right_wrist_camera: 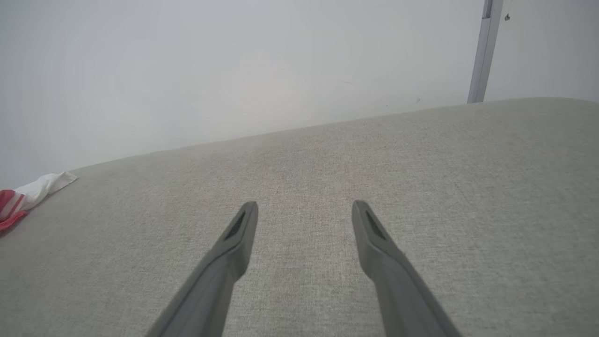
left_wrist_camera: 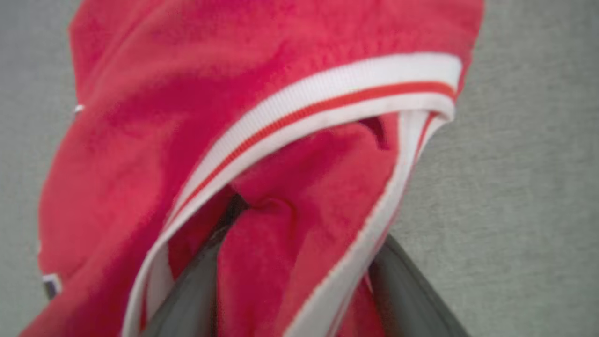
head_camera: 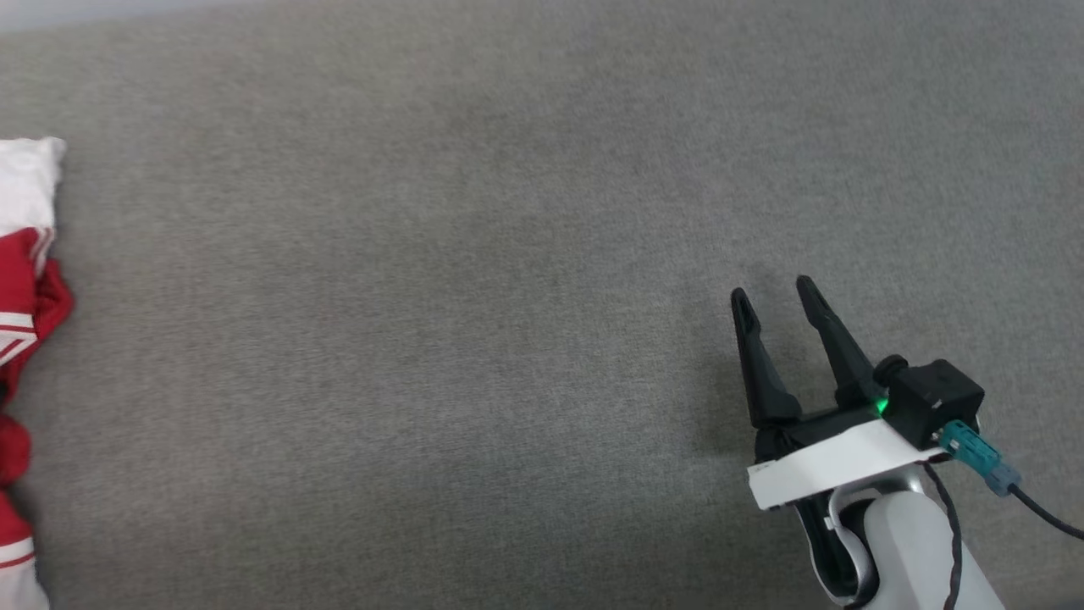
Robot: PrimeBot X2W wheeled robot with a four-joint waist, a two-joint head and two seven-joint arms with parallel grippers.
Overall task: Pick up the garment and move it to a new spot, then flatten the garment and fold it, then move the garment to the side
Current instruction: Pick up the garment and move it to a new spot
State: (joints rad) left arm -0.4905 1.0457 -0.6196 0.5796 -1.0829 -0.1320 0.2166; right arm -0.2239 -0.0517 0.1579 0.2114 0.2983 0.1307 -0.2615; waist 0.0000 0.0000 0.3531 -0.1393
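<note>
Red jersey garment (left_wrist_camera: 187,117) lies, blurred and apparently unclamped, under the wide-spread left gripper (left_wrist_camera: 299,220) at the head view's left edge, well apart from the empty, wide-spread right gripper (head_camera: 772,291).

Place: you're in a plain indoor room; home or lab, you cannot tell.
Under your right pincer (right_wrist_camera: 304,205): a wide surface (right_wrist_camera: 468,187) covered in grey woven cloth.
Beyond that pincer: a bare white wall (right_wrist_camera: 234,70), with one pale upright strip (right_wrist_camera: 484,51) to its far right.

Head looks down, right wrist low forward; both catch the garment (head_camera: 30,296).
</note>
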